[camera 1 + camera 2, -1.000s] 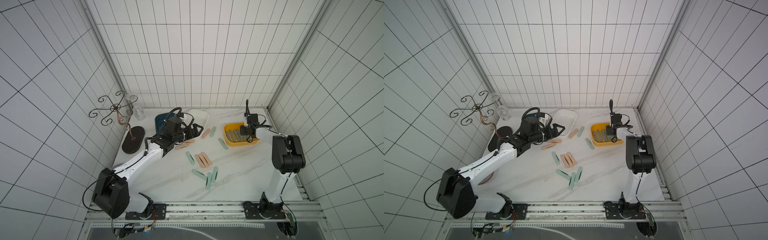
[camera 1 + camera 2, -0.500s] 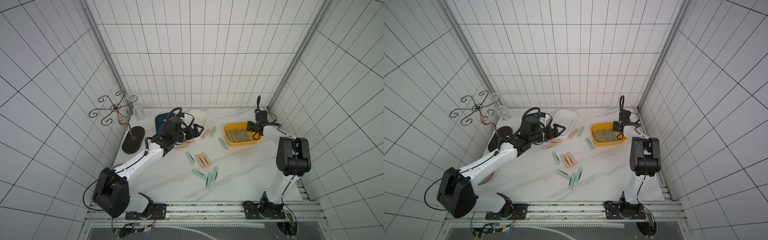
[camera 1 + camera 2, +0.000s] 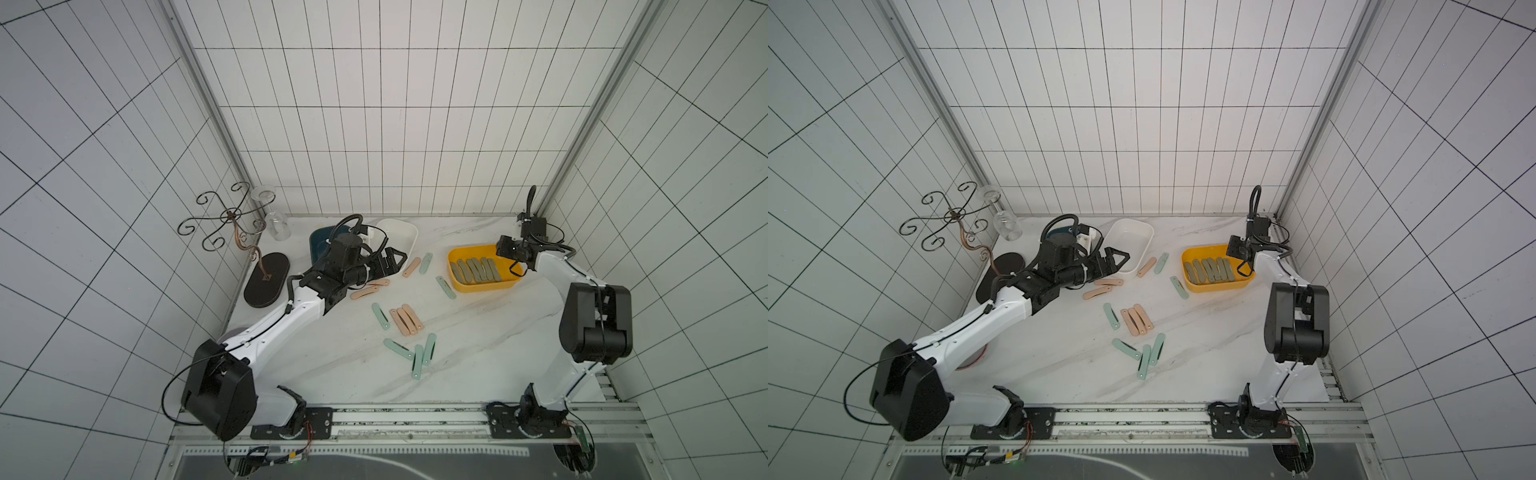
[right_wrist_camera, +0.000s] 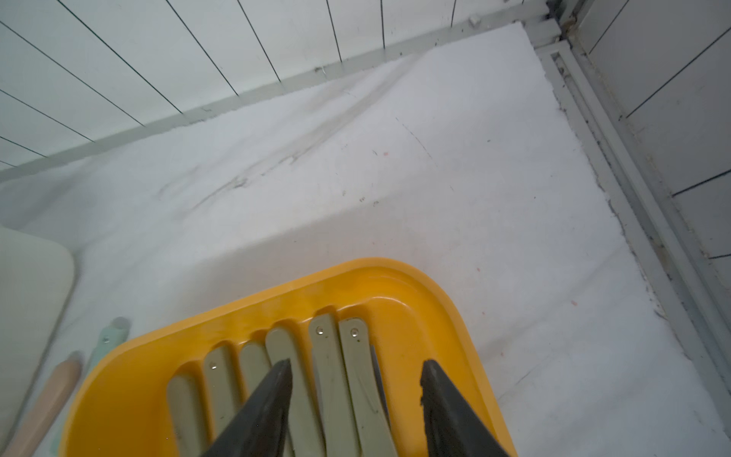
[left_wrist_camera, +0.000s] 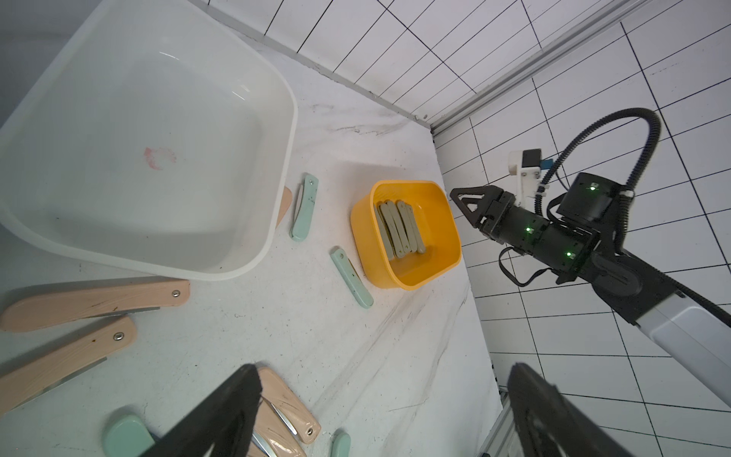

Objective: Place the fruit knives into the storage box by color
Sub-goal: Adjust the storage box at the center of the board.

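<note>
Wrist views alone show us the left jaws and right jaws open, empty, the latter above olive-grey knives [image 4: 328, 376] in the yellow box [image 4: 356, 273]

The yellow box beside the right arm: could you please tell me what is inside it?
The yellow box holds a row of olive-grey fruit knives, side by side; nothing else shows inside. Whatever lies beneath them is covered.

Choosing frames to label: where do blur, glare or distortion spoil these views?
Top views: sharp, evenly lit, tile lines splay from the wide lens. Left wrist: yellow box crisp, glints on the white tub, left claw blurred. Right wrist: soft, right claw blurred, a shadow edge crosses the table.
</note>
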`<state>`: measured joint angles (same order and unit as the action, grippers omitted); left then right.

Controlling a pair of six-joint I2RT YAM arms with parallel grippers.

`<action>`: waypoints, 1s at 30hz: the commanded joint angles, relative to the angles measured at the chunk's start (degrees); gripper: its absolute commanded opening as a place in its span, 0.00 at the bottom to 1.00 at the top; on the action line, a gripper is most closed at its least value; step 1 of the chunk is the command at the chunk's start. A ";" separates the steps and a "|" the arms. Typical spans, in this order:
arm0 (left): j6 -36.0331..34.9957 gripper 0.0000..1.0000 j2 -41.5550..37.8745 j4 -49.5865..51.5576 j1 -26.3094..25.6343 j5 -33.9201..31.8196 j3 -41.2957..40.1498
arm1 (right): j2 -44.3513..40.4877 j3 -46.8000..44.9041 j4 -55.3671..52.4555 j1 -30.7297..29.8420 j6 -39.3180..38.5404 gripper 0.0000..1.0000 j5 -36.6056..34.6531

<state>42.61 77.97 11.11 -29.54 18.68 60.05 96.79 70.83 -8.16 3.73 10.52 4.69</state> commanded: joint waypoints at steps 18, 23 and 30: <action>-2.10 0.97 -5.91 4.48 -0.16 -4.74 -0.37 | -23.48 -27.11 -6.89 -18.48 4.50 0.56 3.16; -1.95 0.97 -7.47 5.82 -0.16 -5.96 -0.79 | -20.13 -28.20 -3.65 -18.40 4.68 0.56 2.45; -2.00 0.97 -8.71 7.51 -0.14 -7.42 -0.81 | -14.95 -27.29 -0.22 -17.89 4.64 0.54 1.74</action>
<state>41.04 70.32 17.61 -29.54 12.91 59.88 80.84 45.39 -10.94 -14.50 15.05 7.27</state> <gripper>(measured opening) 0.973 0.540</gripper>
